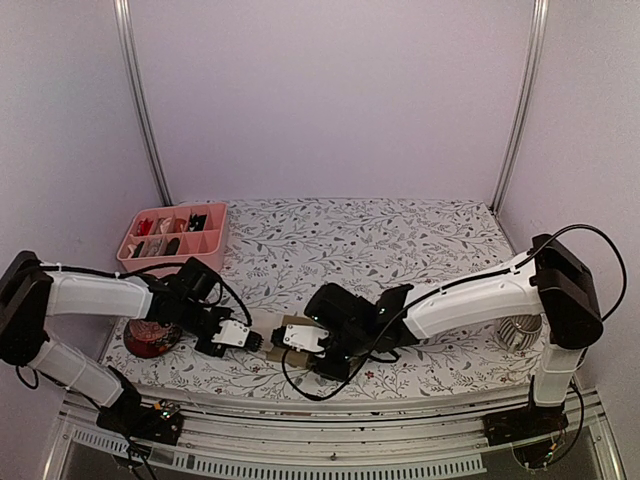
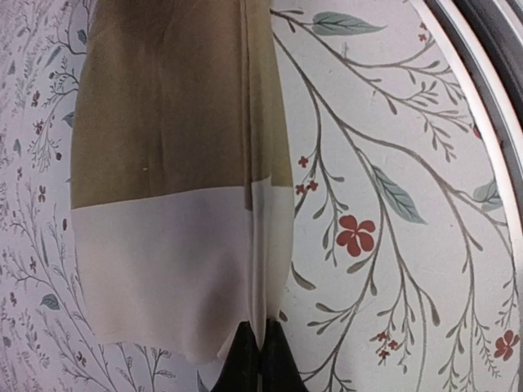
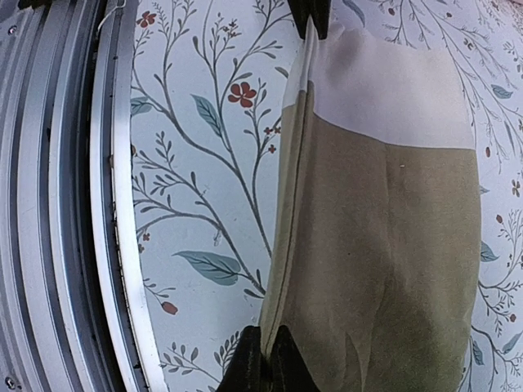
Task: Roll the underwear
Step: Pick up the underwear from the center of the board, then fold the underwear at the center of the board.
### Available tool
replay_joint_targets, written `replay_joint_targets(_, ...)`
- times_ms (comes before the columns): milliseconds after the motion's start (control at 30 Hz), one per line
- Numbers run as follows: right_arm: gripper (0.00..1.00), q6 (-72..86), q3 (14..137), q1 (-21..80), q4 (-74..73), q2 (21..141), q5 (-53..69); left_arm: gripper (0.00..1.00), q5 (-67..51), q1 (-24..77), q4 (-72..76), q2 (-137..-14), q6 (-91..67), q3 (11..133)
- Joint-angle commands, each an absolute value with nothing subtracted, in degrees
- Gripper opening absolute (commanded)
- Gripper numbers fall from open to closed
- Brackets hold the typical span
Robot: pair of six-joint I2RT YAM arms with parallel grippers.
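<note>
One tan-beige underwear [image 2: 172, 122] flat on floral bench [image 1: 400, 240], near edge.
Pinched at pale band by closed left hand [image 2: 260, 363], at tan end by closed right hand [image 3: 265, 359].

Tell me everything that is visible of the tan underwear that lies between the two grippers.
The tan underwear is soft, thin-looking cloth, olive-tan with a wide pale band at one end. It is folded lengthwise into a narrow strip and lies on the flowered table cover near the table's front edge. The left gripper is shut on its long edge at the pale end; the right gripper is shut on the same edge at the tan end.
</note>
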State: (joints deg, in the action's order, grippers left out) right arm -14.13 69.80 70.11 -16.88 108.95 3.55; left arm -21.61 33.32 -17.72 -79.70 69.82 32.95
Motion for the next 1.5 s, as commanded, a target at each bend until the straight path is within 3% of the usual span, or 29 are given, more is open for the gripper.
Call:
replay_joint_targets(0,0.04,-13.18,74.43,69.38,-23.24,110.07,3.61,0.00,-22.60,31.83,-22.18,-79.60,69.21,36.65)
replay_joint_targets(1467,0.04,-16.18,81.65,57.81,-28.74,117.17,0.12,0.00,-20.39,27.77,-17.88,-97.55,61.12,53.07)
